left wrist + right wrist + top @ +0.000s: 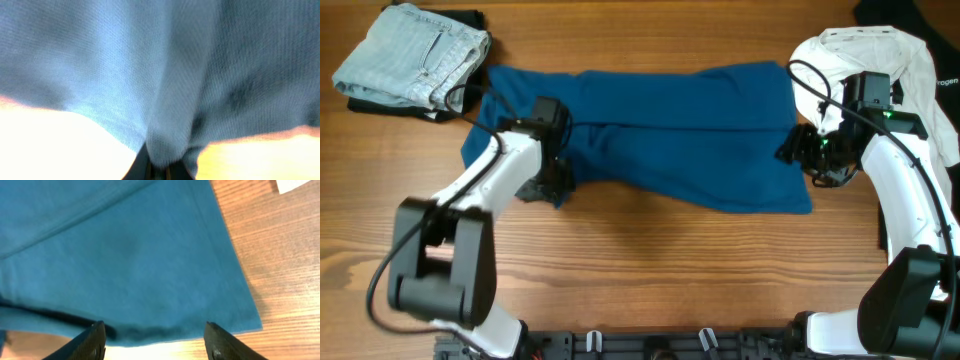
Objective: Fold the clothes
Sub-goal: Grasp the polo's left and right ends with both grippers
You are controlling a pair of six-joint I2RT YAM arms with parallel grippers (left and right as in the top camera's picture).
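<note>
The arms point(485, 178) are white-shelled with black joints point(435, 268), cables point(817, 82) and right pincer point(154, 330) (green wrist light point(825, 141)).

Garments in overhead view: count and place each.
5: blue shirt centre; folded jeans top left, over a black piece; white shirt top right; dark cloth beyond it. Others may be hidden.

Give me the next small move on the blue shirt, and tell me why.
Probably lower the right gripper to the edge of the blue shirt. Its fingers stand open well above that edge near the corner, gripping nothing, while the left gripper seems to have a bunch of the cloth pinched at the other end. With both ends held, the fold could then be lifted.
</note>
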